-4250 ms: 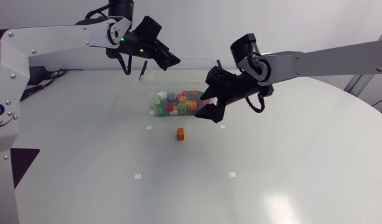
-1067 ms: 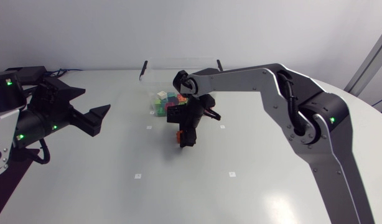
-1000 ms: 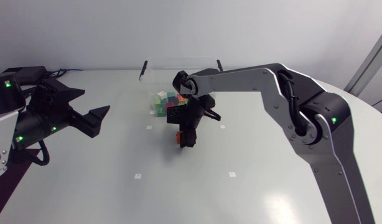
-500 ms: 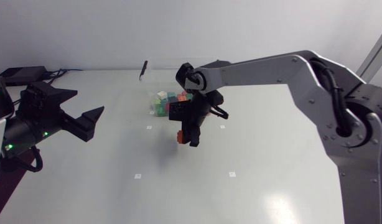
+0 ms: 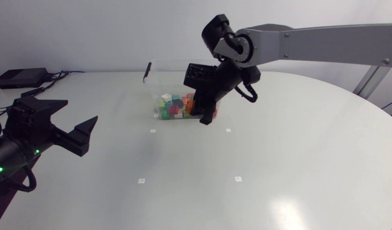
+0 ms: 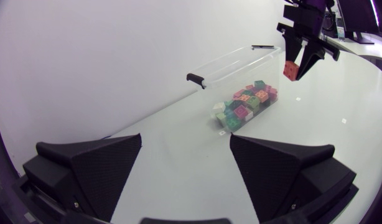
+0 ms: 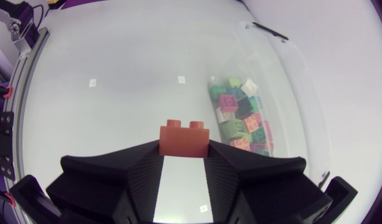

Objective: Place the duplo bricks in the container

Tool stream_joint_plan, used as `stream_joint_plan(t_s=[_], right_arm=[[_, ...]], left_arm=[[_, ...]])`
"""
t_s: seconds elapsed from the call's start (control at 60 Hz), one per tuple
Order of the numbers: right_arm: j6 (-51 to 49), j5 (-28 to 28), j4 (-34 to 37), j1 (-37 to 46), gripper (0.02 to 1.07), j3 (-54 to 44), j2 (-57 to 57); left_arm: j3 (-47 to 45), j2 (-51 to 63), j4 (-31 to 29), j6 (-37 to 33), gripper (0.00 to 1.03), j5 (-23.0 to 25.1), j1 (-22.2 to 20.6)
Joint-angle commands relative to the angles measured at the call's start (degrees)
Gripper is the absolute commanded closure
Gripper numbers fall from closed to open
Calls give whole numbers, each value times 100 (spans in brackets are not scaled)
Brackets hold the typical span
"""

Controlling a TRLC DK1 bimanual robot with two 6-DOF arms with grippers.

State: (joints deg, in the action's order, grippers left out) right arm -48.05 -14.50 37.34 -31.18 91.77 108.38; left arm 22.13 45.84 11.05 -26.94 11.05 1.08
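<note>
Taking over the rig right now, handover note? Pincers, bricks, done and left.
Right pincer: shut on the orange two-stud duplo brick, held in the air in front of the middle of the clear plastic container.
Left pincer: open, holding nothing, off to the side and well apart from the container.
Done: a pile of mixed-colour duplo bricks lies in the container; the orange brick is lifted off the table.
Left: bring the orange brick over the opening and release it. I see no other brick outside the container.
</note>
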Motion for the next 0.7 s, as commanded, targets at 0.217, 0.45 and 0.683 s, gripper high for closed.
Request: stream_joint_plan(t_s=[0.217, 0.45, 0.683], right_arm=[[912, 35, -834, 314, 91, -256, -493], [1439, 158, -1528, 551, 91, -282, -634], [1808, 343, -2337, 666, 91, -326, -493]], left_arm=[[-402, -331, 143, 84, 4, -33, 129], [-772, -418, 574, -189, 4, -33, 147], [-1044, -691, 706, 4, 4, -33, 358]])
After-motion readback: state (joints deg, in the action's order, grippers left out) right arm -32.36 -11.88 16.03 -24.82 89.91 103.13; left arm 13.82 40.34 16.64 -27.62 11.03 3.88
